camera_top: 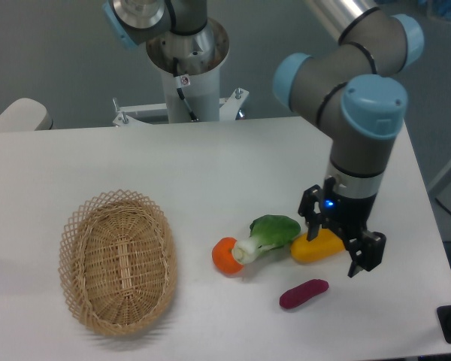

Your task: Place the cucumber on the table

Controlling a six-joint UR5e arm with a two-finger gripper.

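The oval woven wicker basket (118, 262) sits on the left part of the white table (210, 173), and its inside shows only bare weave, with nothing lying in it. To the right of the basket, well apart from it, a small orange round vegetable (225, 256) rests on the tabletop, touching the white stem of a leafy green-and-white bok choy (269, 235) that stretches further right from the basket. Beyond the bok choy, on the side away from the basket, lies a yellow vegetable (316, 248), partly covered by the gripper (340, 250) of the arm. The black fingers hang spread, so the jaws look released rather than clenched; whether they touch the yellow vegetable cannot be told. Nearer the camera than the yellow vegetable, and still further from the basket than the orange one, a dark magenta oblong vegetable (304, 293) lies flat on the table by itself. The cucumber cannot be seen anywhere: not in the basket, not on the tabletop, and not between the fingers. The arm's grey and blue joints rise above the gripper at the far right of the basket.
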